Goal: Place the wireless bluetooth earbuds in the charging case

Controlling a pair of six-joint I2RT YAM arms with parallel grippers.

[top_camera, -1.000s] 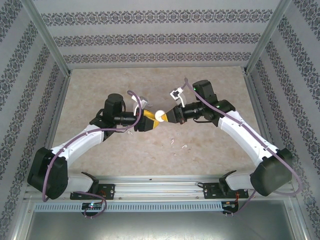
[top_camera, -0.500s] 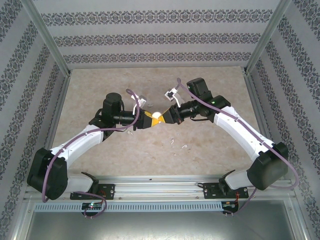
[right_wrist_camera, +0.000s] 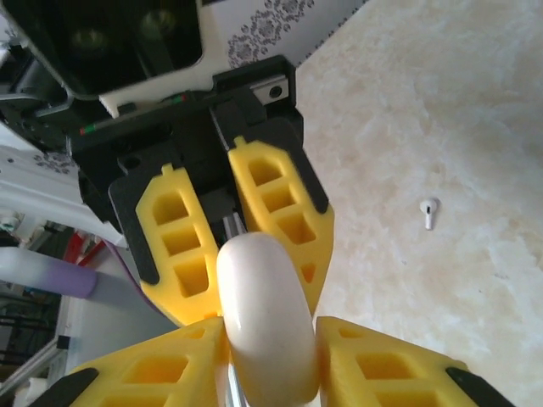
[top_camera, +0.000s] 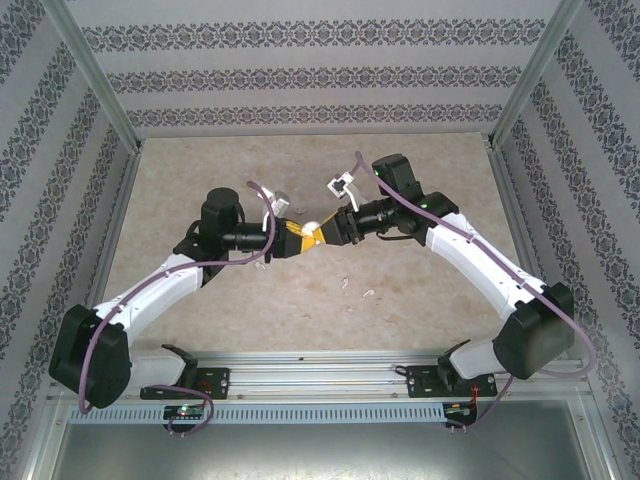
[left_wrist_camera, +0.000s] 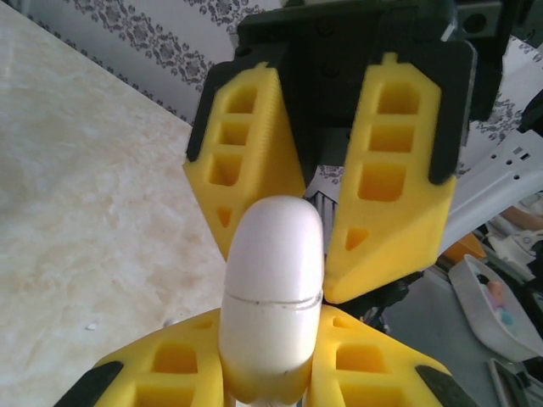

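Left fingers (left_wrist_camera: 174, 369) pinching white charging case (left_wrist_camera: 271, 288), right fingers (right_wrist_camera: 161, 373) flanking its other end, grip unclear, earbud (right_wrist_camera: 429, 212) on table (right_wrist_camera: 441, 102)

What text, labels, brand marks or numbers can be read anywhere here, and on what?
No text can be read.
Smooth white rounded plastic charging case: blank, one seam line.
Small white bracket by the right wrist: too small to read.
Red and green marks on the black housing: blurred.
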